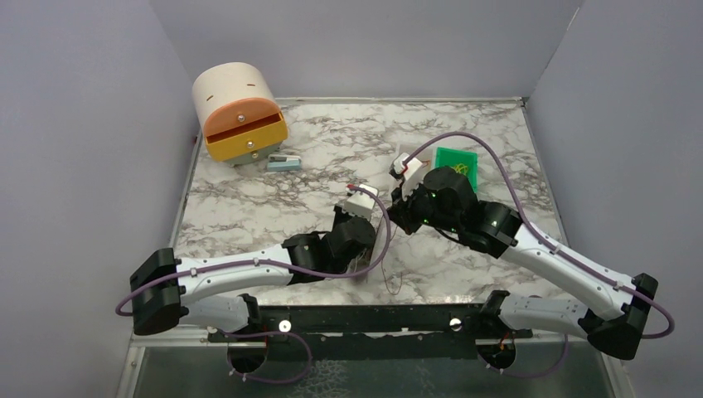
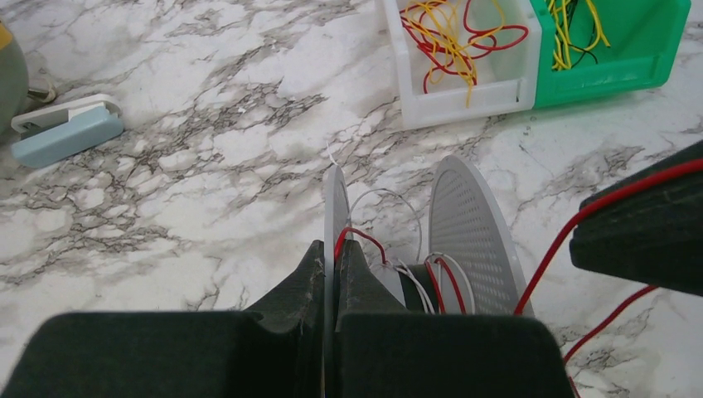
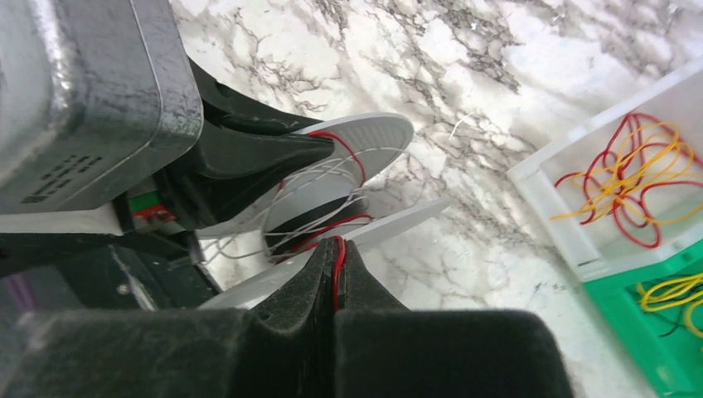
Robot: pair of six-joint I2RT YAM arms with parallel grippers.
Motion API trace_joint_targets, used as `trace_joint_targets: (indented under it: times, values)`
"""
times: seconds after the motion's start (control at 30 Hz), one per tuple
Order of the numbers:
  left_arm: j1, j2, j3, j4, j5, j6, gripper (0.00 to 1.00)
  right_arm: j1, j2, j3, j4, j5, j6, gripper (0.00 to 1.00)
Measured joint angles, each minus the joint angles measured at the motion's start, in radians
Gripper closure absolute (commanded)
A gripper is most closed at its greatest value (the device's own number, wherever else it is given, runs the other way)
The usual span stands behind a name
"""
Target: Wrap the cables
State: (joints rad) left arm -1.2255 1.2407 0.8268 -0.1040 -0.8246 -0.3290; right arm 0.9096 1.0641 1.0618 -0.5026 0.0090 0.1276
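table (image 1: 273, 199): my arms meet mid-table | bins: white bin (image 2: 464, 99) touching green bin (image 2: 613, 75), toward far right corner, loose wires inside | spool (image 2: 468, 232): mid-table, flanges upright | left gripper (image 2: 333, 249): clamped on one flange | right gripper (image 3: 336, 249): pinched tight on cable | cable (image 2: 630, 195): red, few turns on spool, runs to my right fingers

Top view, centre: left gripper (image 2: 332, 257) and right gripper (image 3: 337, 249) stand close; spool (image 2: 468, 232) and cable (image 3: 336, 278) fill the gap. Upper left: drawer unit (image 1: 240, 116) and stapler (image 1: 283, 162) stand clear. Left wrist view, upper right: white bin (image 2: 464, 104), green bin (image 2: 613, 79). Table (image 1: 249, 207) left of centre lies open.
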Motion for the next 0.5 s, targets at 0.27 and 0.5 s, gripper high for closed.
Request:
trace_joint_targets:
  times: [0.27,0.5]
  values:
    - [0.001,-0.069,-0.021,-0.071,0.056,-0.034,1.0,0.005,0.01,-0.082,0.132,0.073,-0.214,0.99]
    - [0.005,-0.101,-0.031,-0.094,0.103,-0.057,1.0,0.01,-0.011,-0.244,0.369,0.17,-0.385,0.99]
